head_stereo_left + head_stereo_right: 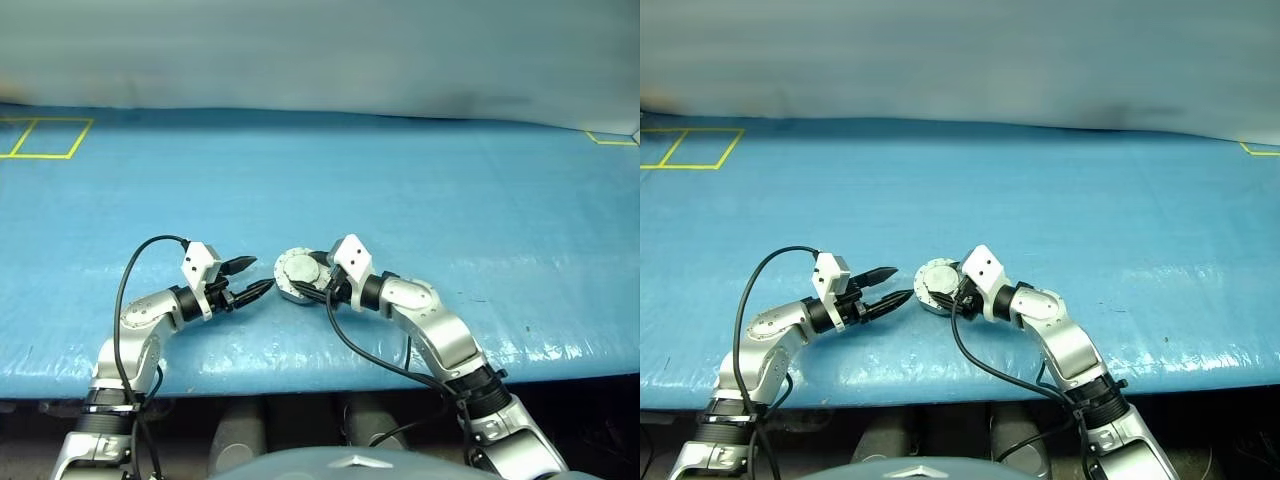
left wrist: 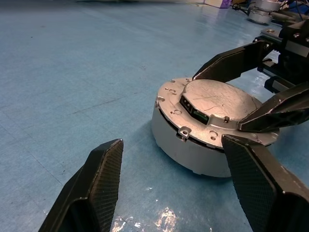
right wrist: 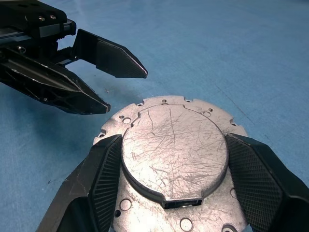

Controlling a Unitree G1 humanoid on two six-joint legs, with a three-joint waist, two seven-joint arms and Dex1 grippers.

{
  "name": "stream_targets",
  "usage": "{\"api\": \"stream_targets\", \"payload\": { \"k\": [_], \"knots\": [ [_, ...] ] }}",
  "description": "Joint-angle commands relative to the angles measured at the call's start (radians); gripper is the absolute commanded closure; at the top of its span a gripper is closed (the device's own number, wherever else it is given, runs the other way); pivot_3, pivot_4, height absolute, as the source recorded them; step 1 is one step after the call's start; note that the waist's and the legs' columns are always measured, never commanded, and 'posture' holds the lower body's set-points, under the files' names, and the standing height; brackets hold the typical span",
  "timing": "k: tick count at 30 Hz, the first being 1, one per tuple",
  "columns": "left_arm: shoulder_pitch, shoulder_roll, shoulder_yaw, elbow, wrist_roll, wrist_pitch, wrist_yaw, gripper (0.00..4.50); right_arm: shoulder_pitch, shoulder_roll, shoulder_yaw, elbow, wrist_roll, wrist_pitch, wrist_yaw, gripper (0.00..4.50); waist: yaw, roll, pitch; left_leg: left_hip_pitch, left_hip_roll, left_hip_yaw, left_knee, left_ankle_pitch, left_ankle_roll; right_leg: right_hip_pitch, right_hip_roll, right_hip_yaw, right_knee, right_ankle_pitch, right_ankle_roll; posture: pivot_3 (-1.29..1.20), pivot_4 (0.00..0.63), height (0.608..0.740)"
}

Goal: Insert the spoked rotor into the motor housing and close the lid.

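Observation:
The motor housing (image 2: 193, 151) is a grey puck lying on the blue table, near its front edge. The lid (image 3: 174, 159) lies flat on top of it, plain scratched grey face up, with a small notch at one edge. My right gripper (image 3: 173, 139) reaches in from the right. Its two black fingers (image 3: 104, 179) press against opposite sides of the lid's raised disc. My left gripper (image 1: 258, 275) hangs just left of the housing, pointing at it, open and empty, a small gap short of the puck. The spoked rotor is hidden.
Blue sheeting (image 1: 400, 180) covers the table, whose front edge (image 1: 300, 375) runs just below my arms. Yellow tape marks lie at the far left (image 1: 45, 138) and far right (image 1: 612, 139) corners. A pale wall rises behind the table.

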Motion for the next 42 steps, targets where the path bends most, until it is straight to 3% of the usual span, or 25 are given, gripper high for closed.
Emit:
{"api": "stream_targets", "payload": {
  "k": [1,19,22,31,42],
  "knots": [
    [-0.004,-0.002,0.018,-0.041,-0.027,-0.002,0.004,0.99,-0.008,-0.003,0.006,0.015,-0.018,-0.018,0.009,1.47,0.0,0.0,0.0,0.0,0.0,0.0,0.0,0.0,0.0,0.0,0.0,0.0,0.0,0.0,0.0,0.0,0.15,0.74],
    [-0.033,-0.02,0.011,-0.051,-0.076,0.025,0.007,0.99,0.003,-0.029,0.004,0.083,-0.068,-0.008,0.003,1.47,0.001,-0.001,-0.002,0.003,0.0,0.0,0.001,0.0,0.0,0.004,0.0,0.0,0.0,0.0,0.0,0.0,0.15,0.74],
    [-0.051,-0.034,-0.004,-0.036,-0.074,0.019,0.002,1.55,0.004,-0.03,0.002,0.079,-0.068,-0.007,0.003,1.47,0.003,-0.001,-0.002,0.003,0.0,0.0,0.002,0.0,0.0,0.004,0.0,0.0,0.0,0.0,0.0,0.0,0.15,0.74],
    [-0.096,-0.048,-0.071,0.019,-0.041,0.005,-0.033,4.48,0.01,-0.029,-0.001,0.064,-0.072,-0.003,-0.003,1.47,0.004,-0.001,-0.002,0.003,0.0,0.0,0.002,0.0,0.0,0.005,0.0,0.0,0.0,0.0,0.0,0.0,0.15,0.74],
    [-0.071,-0.039,-0.058,0.026,-0.01,0.0,-0.012,4.48,0.016,-0.026,-0.007,0.062,-0.073,-0.002,-0.02,1.47,0.005,-0.001,-0.002,0.003,0.0,0.0,0.001,0.0,0.0,0.004,-0.001,0.0,0.0,0.0,0.0,0.0,0.15,0.74]
  ]
}}
